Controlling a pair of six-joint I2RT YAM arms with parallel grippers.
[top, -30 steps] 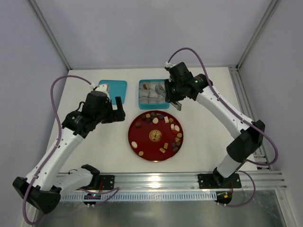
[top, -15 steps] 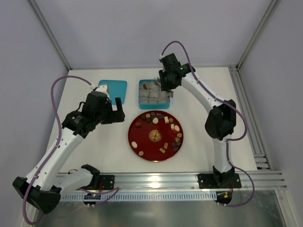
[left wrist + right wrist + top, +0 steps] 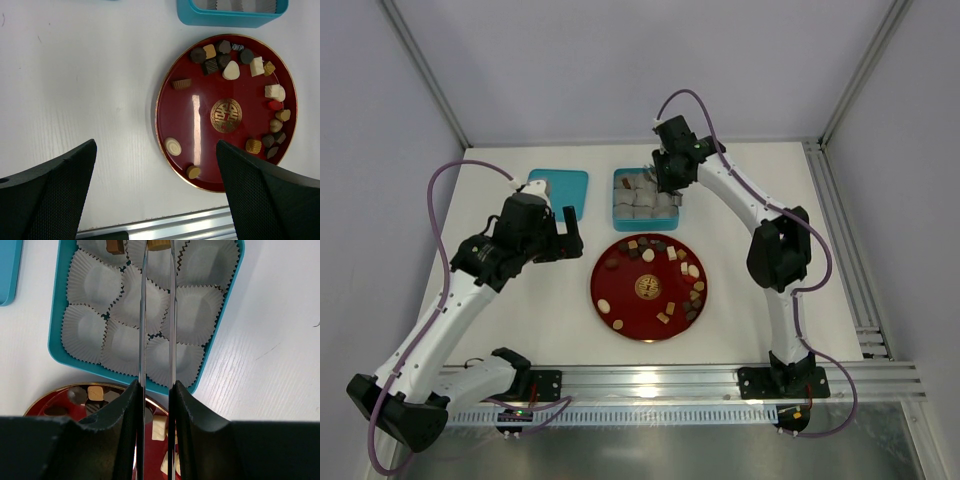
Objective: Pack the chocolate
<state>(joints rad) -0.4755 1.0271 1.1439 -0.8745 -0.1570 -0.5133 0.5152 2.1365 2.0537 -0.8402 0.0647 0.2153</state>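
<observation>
Several chocolate pieces [image 3: 665,255], dark, light brown and cream, lie on a round red plate [image 3: 597,290]; they also show in the left wrist view [image 3: 220,55]. My right gripper [image 3: 668,178] is shut on metal tongs [image 3: 144,315] over the teal box [image 3: 619,186] of white paper cups. The tong tips pinch a light brown chocolate [image 3: 159,244] above a far cup. Another brown piece [image 3: 115,245] sits in a neighbouring far cup. My left gripper [image 3: 156,150] is open and empty, above the table left of the plate [image 3: 200,125].
A teal lid [image 3: 565,185] lies left of the box, near my left wrist; it shows in the right wrist view [image 3: 7,270] too. An aluminium rail [image 3: 650,380] runs along the near table edge. The plate [image 3: 50,407] lies just in front of the box [image 3: 54,335].
My right gripper moved down over the box, carrying the tongs. The left arm has not moved.
</observation>
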